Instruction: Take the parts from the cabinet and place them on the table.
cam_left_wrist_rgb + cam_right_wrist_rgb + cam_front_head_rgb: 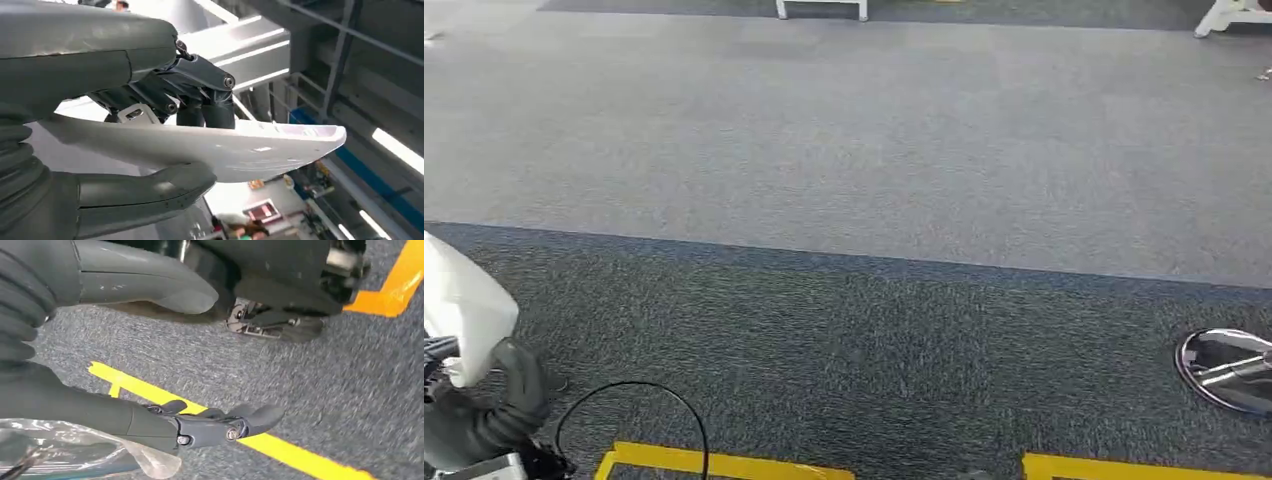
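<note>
One part is in my grasp at this point: the left hand (pixel 165 125) grips a flat white part (pixel 240 150), thumb under it and the dark fingers (pixel 205 107) pressing on its upper face. From the head view I see that same white part (pixel 464 300) at the lower left edge, held up beside my body, with the left hand (pixel 494 410) below it and a black cable (pixel 639 400) looping nearby.

My right hand (pixel 210 425) hangs low over the dark carpet (pixel 320 390), holding nothing, its fingers stretched out loosely and apart from the thumb. A yellow floor line (pixel 280 445) runs under it, and a crumpled bit of clear plastic (pixel 75 450) shows close to the wrist.

Ahead of me I see grey carpet (pixel 844 140), yellow tape marks (pixel 724 465) near my feet, a round shiny base (pixel 1224 370) off to the right, and white furniture legs (pixel 821 10) far off.

My judgement: the pick-up from the cabinet looks done for this part, and I am between stations. Finding the table, setting the part down, and any further parts are left.
</note>
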